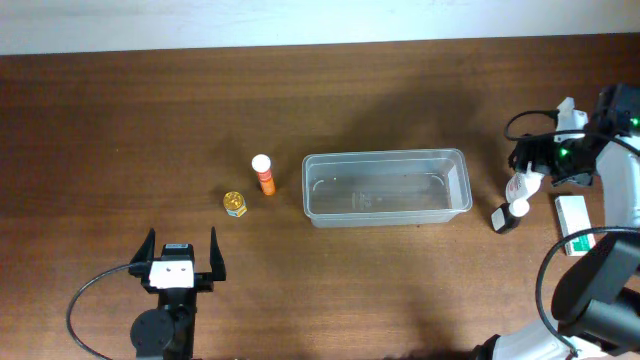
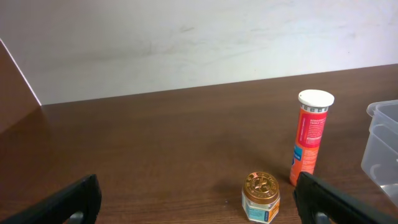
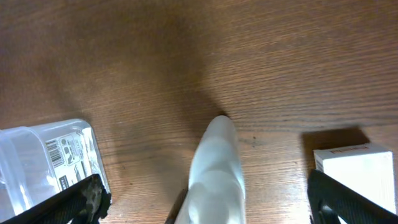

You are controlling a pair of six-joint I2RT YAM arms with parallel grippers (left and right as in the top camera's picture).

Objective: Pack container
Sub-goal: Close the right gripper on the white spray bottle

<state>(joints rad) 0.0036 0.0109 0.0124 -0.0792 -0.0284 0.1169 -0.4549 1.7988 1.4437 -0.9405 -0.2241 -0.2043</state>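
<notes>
The container (image 1: 385, 188), a long clear plastic tub, stands mid-table and looks empty; its corner shows in the right wrist view (image 3: 50, 155) and its edge in the left wrist view (image 2: 382, 143). My right gripper (image 1: 527, 172) is open above a white bottle (image 1: 519, 190) with a dark, white-capped one beside it, just right of the container. In the right wrist view the white bottle (image 3: 214, 168) sits between the wide-open jaws (image 3: 211, 205), untouched. My left gripper (image 1: 180, 262) is open and empty near the front edge.
An orange tube with a white cap (image 1: 263, 174) stands left of the container, with a small gold-lidded jar (image 1: 234, 204) beside it. Both show ahead of the left jaws: the tube (image 2: 309, 140) and the jar (image 2: 261, 198). A white-and-green box (image 1: 575, 222) lies at the far right.
</notes>
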